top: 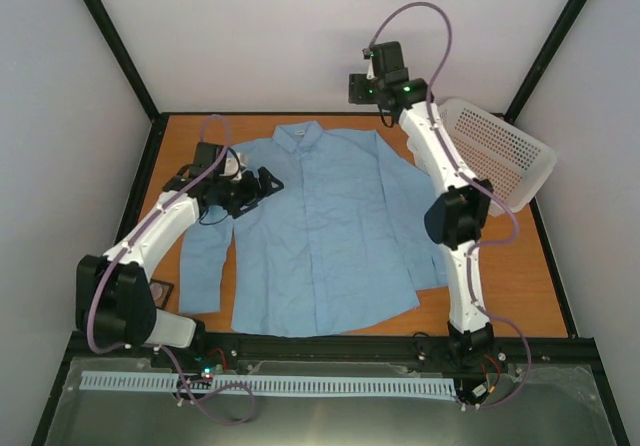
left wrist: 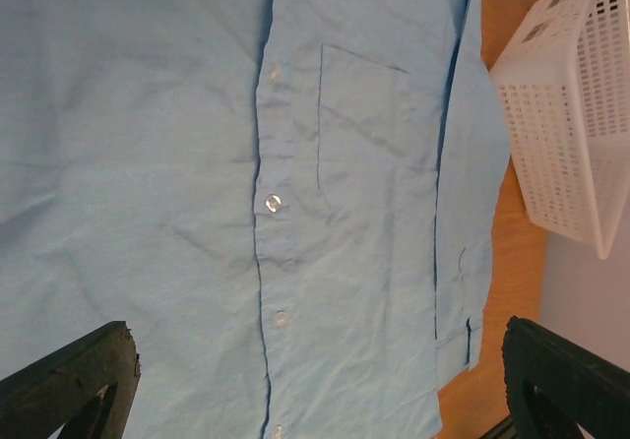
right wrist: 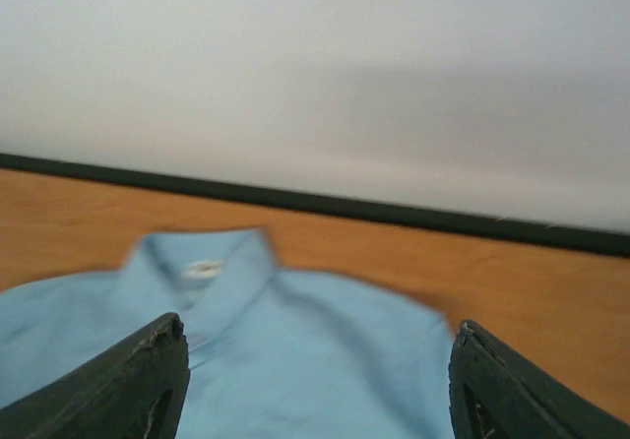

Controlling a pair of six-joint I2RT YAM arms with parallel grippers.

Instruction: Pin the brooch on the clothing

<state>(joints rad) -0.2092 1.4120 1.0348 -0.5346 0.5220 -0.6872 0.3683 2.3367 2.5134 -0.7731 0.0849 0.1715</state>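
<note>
I'm hovering my left gripper (top: 258, 186) over the shoulder of the shirt (top: 330, 236), fingers spread with nothing in them, the shirt lying flat, my right gripper (top: 372, 84) hanging raised past the collar (top: 300, 134), likewise spread and empty, and I'm seeing what looks like the brooch on the table by my left arm, so all the pinning is left

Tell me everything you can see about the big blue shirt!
The shirt is light blue, soft-looking cloth with small creases. It lies flat and face up on the wooden table, buttoned closed, with its collar toward the far wall. A row of small pale buttons runs down the middle, and there is a chest pocket. One long sleeve lies beside the body. The open left gripper is over its shoulder; whether it touches is unclear.
</note>
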